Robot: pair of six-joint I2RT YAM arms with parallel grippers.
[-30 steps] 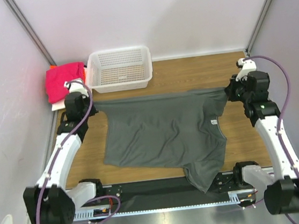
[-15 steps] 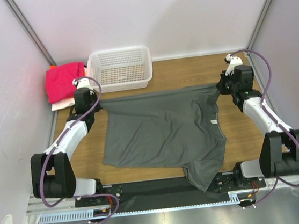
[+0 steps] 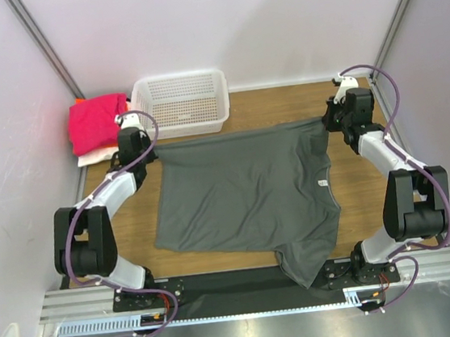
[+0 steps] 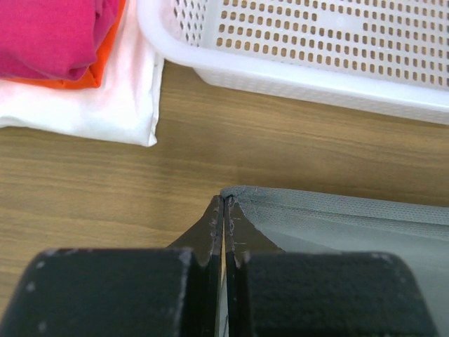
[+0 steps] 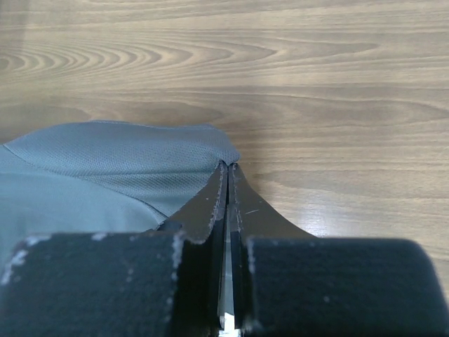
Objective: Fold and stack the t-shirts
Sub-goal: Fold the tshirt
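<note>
at ten o'clock on the brown wood-grain table (image 3: 283, 105) lay a pile of folded shirts: a magenta-pink cloth t-shirt (image 3: 94, 122) on top, an orange cloth t-shirt (image 4: 104, 62) showing only as an edge beneath it, and a white cloth t-shirt (image 4: 91, 112) at the bottom. near the pile, toward three o'clock, the left gripper (image 4: 224, 202) was clamped on the far hem corner of the plain dark grey cloth t-shirt (image 3: 244, 191), its black jaws pressed together with only fabric between them. the white plastic mesh basket (image 3: 181, 104) stood at eleven o'clock, just beyond that corner and apart from it. the grey shirt lay spread over the middle of the table, hem toward nine o'clock and collar toward three. its far edge ran straight between the two arms, and its near sleeve draped over the table edge at five o'clock. at two o'clock the right gripper (image 5: 227, 170) was likewise pinched tight on the far sleeve's edge.

i judged this the spreading step: the shirt was held stretched flat, with no fold yet made. the next move probably called for lowering both corners onto the wood without slack, then bringing the hanging sleeve up onto the table.

the only label was a small pale neck label (image 3: 322, 182) inside the collar, and any writing on it was too small to read. no brand showed elsewhere.
</note>
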